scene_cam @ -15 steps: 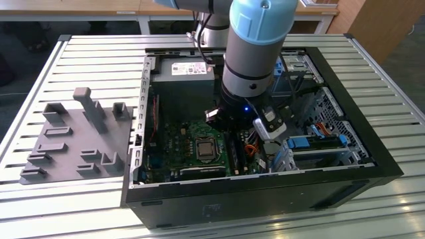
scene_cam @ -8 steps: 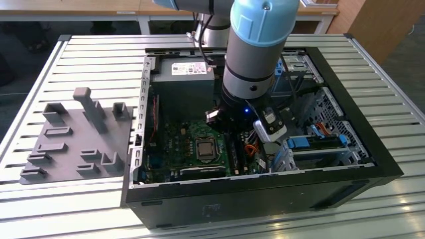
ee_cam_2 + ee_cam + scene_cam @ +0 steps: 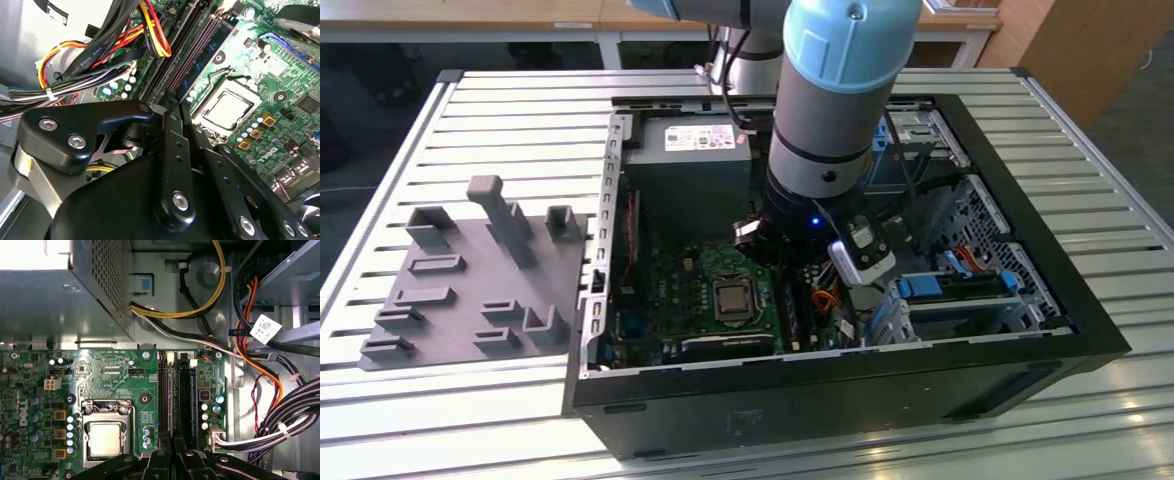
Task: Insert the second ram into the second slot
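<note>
My gripper (image 3: 785, 268) reaches down into the open computer case (image 3: 854, 370), over the green motherboard (image 3: 680, 300). In both wrist views its black fingers (image 3: 161, 455) stand pressed together, shut, with nothing seen between them, at one end of the black memory slots (image 3: 165, 390). The gripper (image 3: 173, 440) (image 3: 170, 102) hangs over the gap between two slots. A thin blue ram (image 3: 192, 395) (image 3: 212, 45) stands edge-on in the slot nearer the CPU socket (image 3: 105, 437). I cannot tell whether the slot farther from the socket holds a stick.
The grey power supply (image 3: 687, 170) sits close behind the slots. Bundles of black and coloured cables (image 3: 270, 415) crowd the side away from the socket. A drive cage with blue brackets (image 3: 961, 285) fills the exterior view's right. A grey fixture tray (image 3: 467, 280) lies outside the case.
</note>
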